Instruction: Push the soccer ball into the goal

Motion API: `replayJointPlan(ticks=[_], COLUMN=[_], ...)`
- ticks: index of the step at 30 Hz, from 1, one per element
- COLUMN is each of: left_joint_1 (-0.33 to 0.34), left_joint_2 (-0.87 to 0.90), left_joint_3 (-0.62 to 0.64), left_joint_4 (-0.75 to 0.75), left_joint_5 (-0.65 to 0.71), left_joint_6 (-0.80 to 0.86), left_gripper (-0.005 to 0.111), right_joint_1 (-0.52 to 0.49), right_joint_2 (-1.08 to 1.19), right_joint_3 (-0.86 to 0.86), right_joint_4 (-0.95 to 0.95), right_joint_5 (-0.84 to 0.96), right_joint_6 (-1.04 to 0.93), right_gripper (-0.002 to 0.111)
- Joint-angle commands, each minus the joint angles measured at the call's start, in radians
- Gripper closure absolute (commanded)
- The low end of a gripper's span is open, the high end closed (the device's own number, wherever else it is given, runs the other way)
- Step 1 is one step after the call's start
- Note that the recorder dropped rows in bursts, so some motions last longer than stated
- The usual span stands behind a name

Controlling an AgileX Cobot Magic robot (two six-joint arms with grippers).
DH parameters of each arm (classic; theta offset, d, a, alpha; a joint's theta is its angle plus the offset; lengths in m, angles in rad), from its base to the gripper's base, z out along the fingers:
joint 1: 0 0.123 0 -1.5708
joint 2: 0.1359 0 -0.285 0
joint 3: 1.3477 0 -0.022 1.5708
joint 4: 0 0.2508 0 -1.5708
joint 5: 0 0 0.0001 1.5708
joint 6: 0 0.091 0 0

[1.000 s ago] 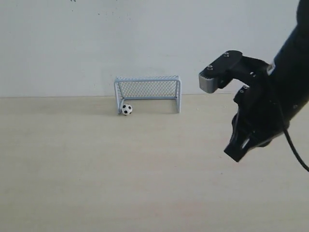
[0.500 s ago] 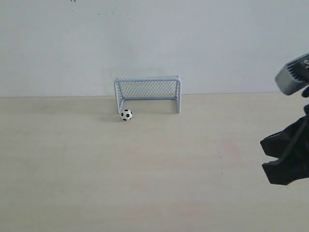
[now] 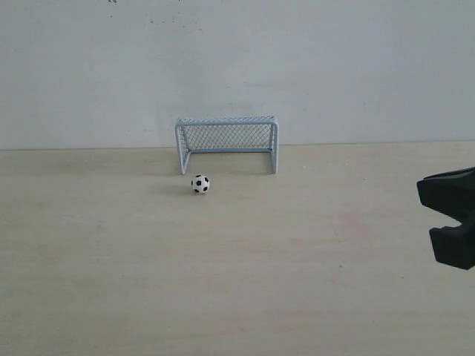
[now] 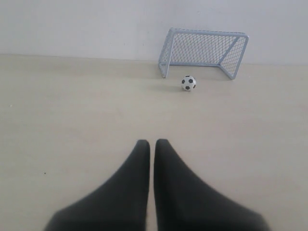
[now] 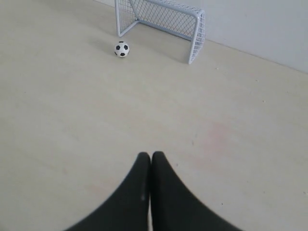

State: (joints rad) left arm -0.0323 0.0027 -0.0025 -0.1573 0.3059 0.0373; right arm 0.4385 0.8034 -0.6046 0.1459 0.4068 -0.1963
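Note:
The soccer ball (image 3: 200,184) is small and white with black patches. It lies on the pale table just in front of the goal (image 3: 226,119), near its left post and outside the mouth. The goal has a pale blue-white frame with mesh netting and stands against the back wall. The left wrist view shows the ball (image 4: 189,83) in front of the goal (image 4: 207,33), far beyond my left gripper (image 4: 152,142), which is shut on nothing. In the right wrist view my right gripper (image 5: 151,154) is shut and empty, well back from the ball (image 5: 121,49) and the goal (image 5: 196,36).
A plain white wall (image 3: 237,67) runs behind the goal. The black bulk of my right arm (image 3: 453,196) shows at the right edge of the exterior view. The left arm does not show there. The wooden tabletop (image 3: 223,282) stretches wide in front.
The ball has rolled from the goal's left post out toward the front and slightly right. My right arm has drawn back to the right edge of the exterior view.

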Motion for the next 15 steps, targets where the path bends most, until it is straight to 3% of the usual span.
replayJointPlan(ticks=[1, 9, 15], left_joint_1=[0.002, 0.002, 0.002], left_joint_2=[-0.003, -0.003, -0.003], left_joint_3=[0.003, 0.003, 0.003], left_joint_4=[-0.010, -0.010, -0.010], left_joint_5=[-0.002, -0.002, -0.002], left_joint_6=[-0.008, -0.008, -0.008], left_gripper=[0.102, 0.102, 0.102], right_joint_1=[0.000, 0.000, -0.038], right_joint_2=[-0.004, -0.063, -0.257], right_joint_3=[0.007, 0.007, 0.086], right_joint_4=[0.004, 0.000, -0.002], right_joint_5=[-0.014, -0.012, -0.148], right_joint_6=[0.005, 0.006, -0.008], right_gripper=[0.108, 0.108, 0.108])
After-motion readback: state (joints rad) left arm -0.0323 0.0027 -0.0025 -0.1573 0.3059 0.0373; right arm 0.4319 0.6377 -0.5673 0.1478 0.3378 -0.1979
